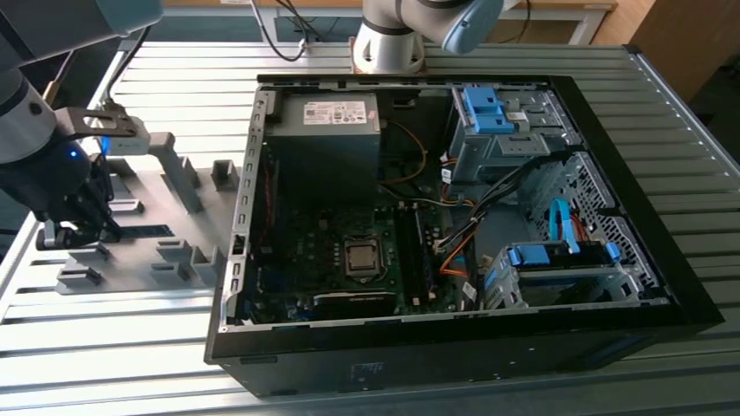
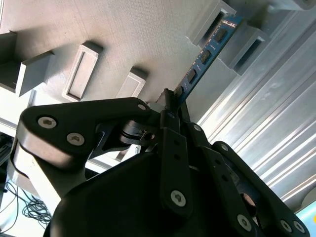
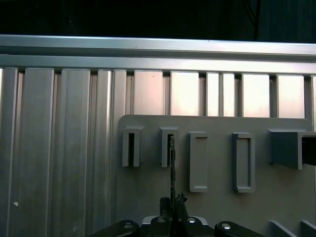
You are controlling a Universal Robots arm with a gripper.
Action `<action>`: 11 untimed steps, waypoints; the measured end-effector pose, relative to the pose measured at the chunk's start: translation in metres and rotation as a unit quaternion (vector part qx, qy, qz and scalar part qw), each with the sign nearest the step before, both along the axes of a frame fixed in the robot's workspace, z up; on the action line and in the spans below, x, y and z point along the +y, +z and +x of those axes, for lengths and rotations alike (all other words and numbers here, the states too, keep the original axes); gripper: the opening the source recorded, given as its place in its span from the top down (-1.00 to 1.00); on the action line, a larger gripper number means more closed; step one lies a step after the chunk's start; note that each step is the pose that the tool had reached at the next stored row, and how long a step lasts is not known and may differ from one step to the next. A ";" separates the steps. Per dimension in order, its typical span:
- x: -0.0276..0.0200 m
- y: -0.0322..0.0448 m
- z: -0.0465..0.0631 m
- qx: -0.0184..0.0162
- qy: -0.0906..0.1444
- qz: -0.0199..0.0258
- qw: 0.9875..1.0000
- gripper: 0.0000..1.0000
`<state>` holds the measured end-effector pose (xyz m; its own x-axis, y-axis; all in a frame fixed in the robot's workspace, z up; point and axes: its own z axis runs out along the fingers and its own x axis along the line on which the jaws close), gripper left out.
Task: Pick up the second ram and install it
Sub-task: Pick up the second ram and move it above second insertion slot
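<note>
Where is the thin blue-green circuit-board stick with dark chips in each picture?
Second wrist view: the thin blue-green circuit-board stick slants from the gripper to a slot block.
First wrist view: edge-on, a thin line between gripper and slot block.
Exterior view: too small to tell; the gripper holding it stands over the grey plastic fixture plate, exterior view's left.
Shared landmark: the grey plastic fixture plate.

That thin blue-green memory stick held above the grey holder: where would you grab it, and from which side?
Pinch the second ram across its two flat faces, coming down from above. It is held on edge above the grey fixture, so the thin top edge faces up and the broad faces offer flat surfaces to press. The gripper looks shut on it this way.
</note>
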<state>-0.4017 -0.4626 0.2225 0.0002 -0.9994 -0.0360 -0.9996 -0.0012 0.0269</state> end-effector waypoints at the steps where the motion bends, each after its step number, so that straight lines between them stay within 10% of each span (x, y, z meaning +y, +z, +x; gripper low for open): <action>1: 0.0000 0.0001 0.000 0.000 0.000 0.000 1.000 0.72; 11: 0.0000 0.0025 0.000 0.000 0.000 0.000 1.000 0.72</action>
